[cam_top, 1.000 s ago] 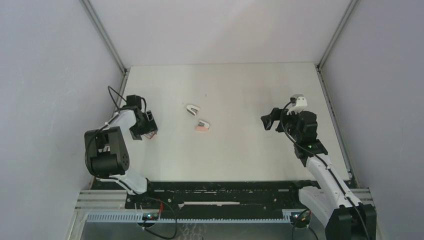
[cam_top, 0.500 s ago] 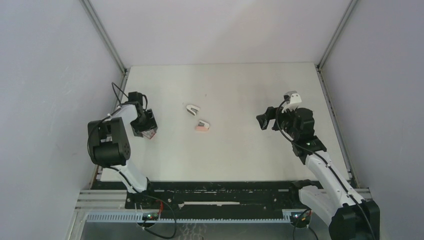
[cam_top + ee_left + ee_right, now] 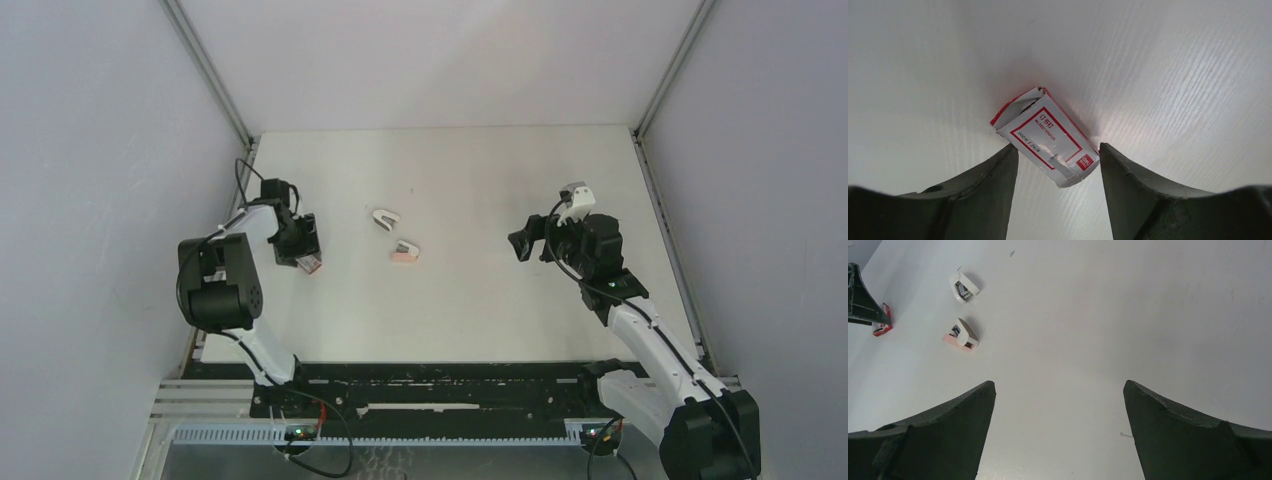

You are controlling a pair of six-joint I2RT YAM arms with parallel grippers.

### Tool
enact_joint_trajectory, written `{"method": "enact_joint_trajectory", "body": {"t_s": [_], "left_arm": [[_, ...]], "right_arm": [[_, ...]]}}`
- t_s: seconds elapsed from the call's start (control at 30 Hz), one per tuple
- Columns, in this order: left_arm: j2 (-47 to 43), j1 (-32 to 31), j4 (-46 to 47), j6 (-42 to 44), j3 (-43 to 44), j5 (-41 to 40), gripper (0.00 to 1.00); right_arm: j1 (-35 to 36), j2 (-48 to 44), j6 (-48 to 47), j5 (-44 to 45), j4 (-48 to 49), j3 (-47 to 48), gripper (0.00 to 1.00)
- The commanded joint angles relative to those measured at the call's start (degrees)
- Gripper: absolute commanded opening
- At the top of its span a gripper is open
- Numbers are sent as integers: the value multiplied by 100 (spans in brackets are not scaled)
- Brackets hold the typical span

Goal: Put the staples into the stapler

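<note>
A small white box with a red label lies flat and askew on the white table. It also shows at the left in the top view. My left gripper is low over the box and open, one fingertip at each of its near corners. Most of the box lies beyond the tips. The staples themselves are hidden. Two small stapler-like pieces lie mid-table, one white and one pink and white. I cannot tell which is the stapler. My right gripper hovers wide open and empty, well to their right.
Grey walls close in the table on the left, back and right. A stray bent staple lies on the table by my right gripper's right finger. The arm bases and a black rail run along the near edge.
My left gripper's jaws have narrowed around the box and the gripper has shifted slightly right. My right gripper has moved a little left toward the table's middle.
</note>
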Motion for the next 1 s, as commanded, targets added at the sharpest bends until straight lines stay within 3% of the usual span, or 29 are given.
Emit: {"method": "enact_joint_trajectory", "body": {"t_s": [0.0,0.63,0.97], "left_arm": [[159,-63,-199,195,464,-82,66],[520,-643,-266,524,935,272,70],[568,-742,-436,480,958,-291,52]], "right_arm": [[69,-19,-144,32,197,297,98],[80,34,-155,-42,157,324,98],[88,5,-192,34,72,324,98]]}}
